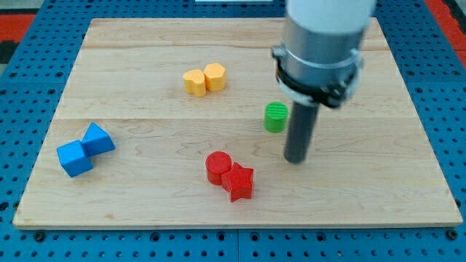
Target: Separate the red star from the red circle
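The red star [239, 182] lies near the bottom middle of the wooden board [145, 211]. The red circle [217, 167] touches it at its upper left. My tip [295, 159] is down on the board to the right of the red pair, about a block's width from the star and slightly higher in the view. A green circle [276, 116] stands just up and left of the rod.
A yellow heart-shaped block [194, 82] and a yellow hexagon [215, 76] touch each other at the top middle. Two blue blocks, a cube [74, 159] and a triangular one [97, 139], touch at the left. The board lies on a blue pegboard.
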`<action>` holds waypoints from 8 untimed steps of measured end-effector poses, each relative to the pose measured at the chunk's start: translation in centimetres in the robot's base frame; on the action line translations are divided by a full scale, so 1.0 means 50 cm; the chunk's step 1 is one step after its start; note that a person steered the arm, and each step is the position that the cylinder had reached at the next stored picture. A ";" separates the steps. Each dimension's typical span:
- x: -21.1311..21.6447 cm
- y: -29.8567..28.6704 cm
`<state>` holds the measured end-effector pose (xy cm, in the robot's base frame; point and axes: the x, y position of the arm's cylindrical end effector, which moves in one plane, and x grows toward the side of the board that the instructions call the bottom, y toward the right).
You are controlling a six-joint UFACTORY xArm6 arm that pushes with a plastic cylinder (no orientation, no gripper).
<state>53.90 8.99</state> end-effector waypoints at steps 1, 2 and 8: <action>0.079 -0.109; 0.112 -0.241; 0.015 -0.401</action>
<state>54.64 -11.04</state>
